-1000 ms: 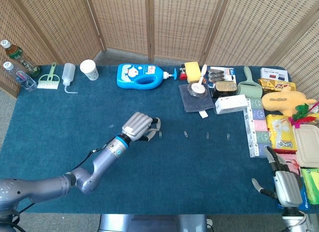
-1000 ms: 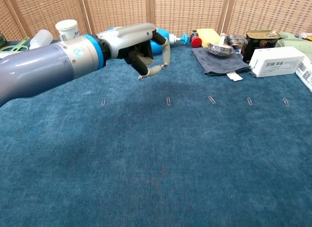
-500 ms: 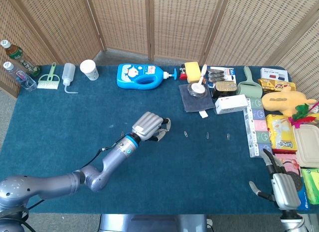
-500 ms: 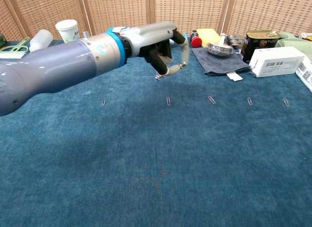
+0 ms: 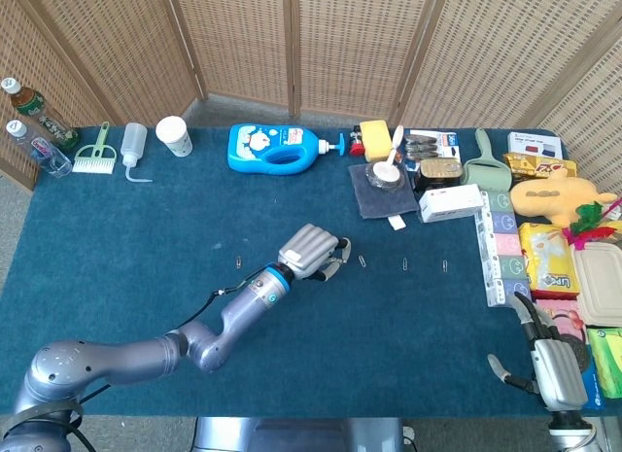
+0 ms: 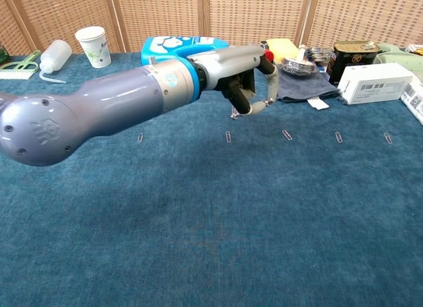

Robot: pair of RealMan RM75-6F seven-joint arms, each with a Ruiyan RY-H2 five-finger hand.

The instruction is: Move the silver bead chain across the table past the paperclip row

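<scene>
The left hand, fingers curled in with thumb and a fingertip meeting, pinches the silver bead chain. Only a short bright end shows, hanging below the fingertips; the rest is hidden in the hand, so its long axis cannot be told. The hand hangs over the middle of the desk, above the row of small wire paperclips, which runs left to right across the dark blue cloth-covered desk. The chain end lies just to the far side of that row. The right hand sits at the near right corner of the desk, fingers apart and holding nothing. Woven wicker screens stand behind the far edge. Along that edge stand a white paper cup, a white squeeze bottle and a blue detergent bottle lying on its side; what they hold cannot be seen. A steel-wool scrubber with a pale handle rests on a grey cloth beside a dark tin can.
</scene>
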